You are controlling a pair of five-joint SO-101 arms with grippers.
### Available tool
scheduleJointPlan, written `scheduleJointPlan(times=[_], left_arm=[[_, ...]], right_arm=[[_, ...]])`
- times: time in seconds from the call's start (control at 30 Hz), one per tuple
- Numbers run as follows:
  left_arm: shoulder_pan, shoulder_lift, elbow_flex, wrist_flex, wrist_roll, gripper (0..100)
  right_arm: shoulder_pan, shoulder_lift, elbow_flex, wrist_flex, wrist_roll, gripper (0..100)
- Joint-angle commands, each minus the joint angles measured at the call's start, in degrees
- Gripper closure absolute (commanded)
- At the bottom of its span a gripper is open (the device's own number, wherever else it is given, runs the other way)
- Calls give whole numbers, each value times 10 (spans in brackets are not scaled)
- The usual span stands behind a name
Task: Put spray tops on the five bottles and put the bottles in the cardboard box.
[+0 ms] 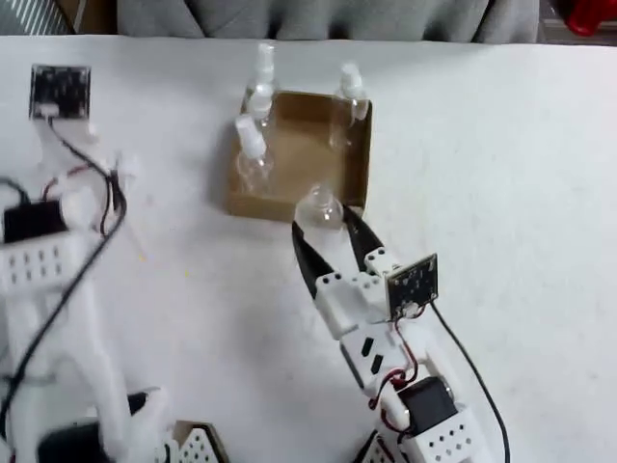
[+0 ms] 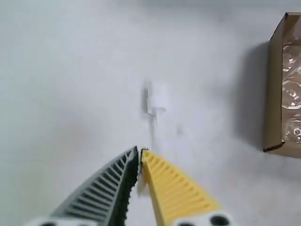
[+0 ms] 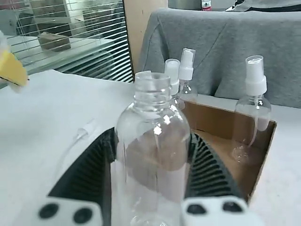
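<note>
The right gripper (image 1: 323,221) pinches an open-necked clear bottle (image 3: 153,141) between its black fingers (image 3: 89,169), one on each side of the body. The bottle is at the near wall of the cardboard box (image 1: 255,204), close to its right corner. Whether it rests on the worktop (image 1: 501,145) cannot be told. The box sits at the middle of the worktop towards the far edge. Spray-topped bottles (image 3: 256,101) stand upright inside it. Near the worktop's left edge, the left gripper (image 2: 139,151) has its grey and yellow fingers pressed together, holding nothing. A loose spray top (image 2: 154,101) lies flat on the worktop just beyond their tips.
</note>
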Motion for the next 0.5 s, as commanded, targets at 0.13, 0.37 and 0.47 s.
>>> scheduleJointPlan(times=[0.13,0.37,0.47], left_arm=[[-9,245,-198,5,-7,979],[-9,393,-314,5,-6,849],[-9,454,-374,5,-3,834]], right_arm=[[-3,-8,-8,2,0,984],[-2,-7,-8,2,1,984],[-2,-8,-8,2,1,984]])
